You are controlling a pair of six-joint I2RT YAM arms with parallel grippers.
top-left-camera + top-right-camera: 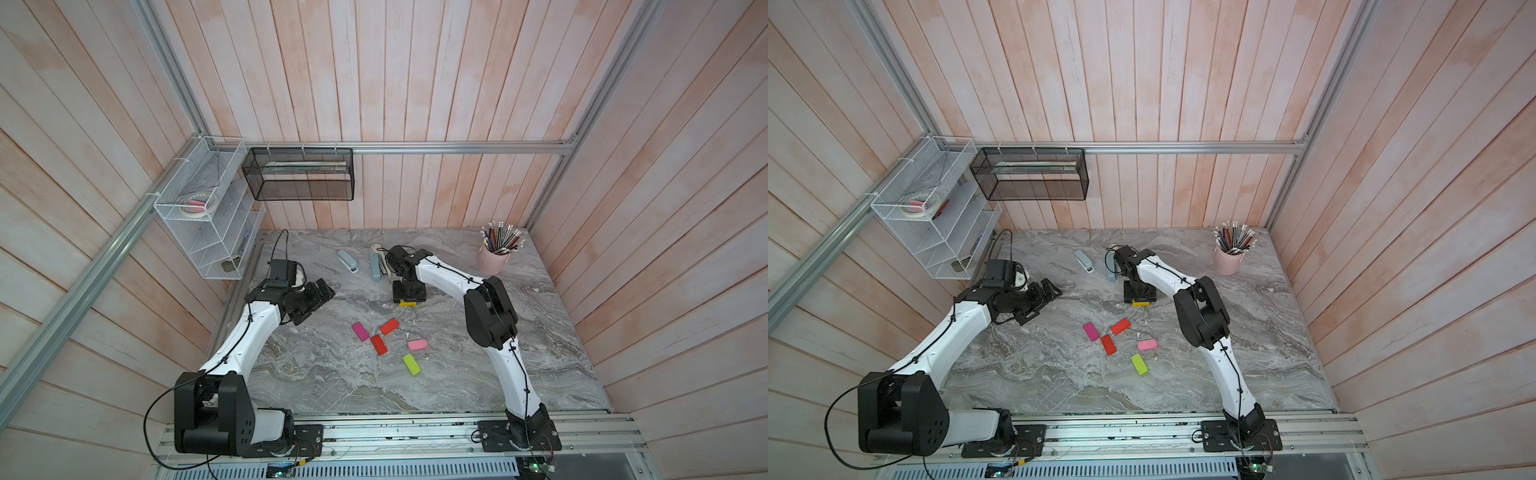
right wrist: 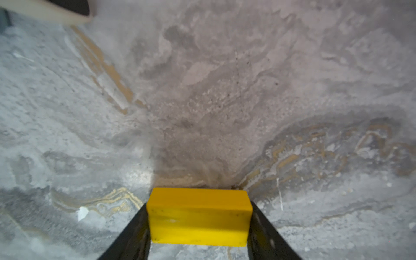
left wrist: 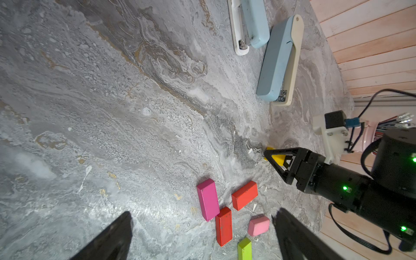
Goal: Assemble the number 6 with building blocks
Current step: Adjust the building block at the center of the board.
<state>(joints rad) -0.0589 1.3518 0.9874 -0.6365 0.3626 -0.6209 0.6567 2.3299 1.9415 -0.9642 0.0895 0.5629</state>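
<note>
My right gripper (image 2: 199,206) is shut on the yellow block (image 2: 199,216), with its fingers pressed against the two short ends, low over the marble table (image 1: 332,386). In both top views it stands behind the other blocks (image 1: 409,297) (image 1: 1140,296). A magenta block (image 1: 360,331), two red blocks (image 1: 389,326) (image 1: 378,345), a light pink block (image 1: 417,344) and a lime green block (image 1: 411,364) lie loose mid-table. My left gripper (image 1: 322,291) hovers open and empty to their left; its wrist view looks down on them (image 3: 203,212).
Two grey-blue staplers (image 1: 347,261) (image 1: 376,266) lie at the back, right beside the right wrist. A pink cup of pencils (image 1: 494,257) stands at the back right corner. A white wire shelf (image 1: 208,208) and black mesh basket (image 1: 299,174) hang on the walls.
</note>
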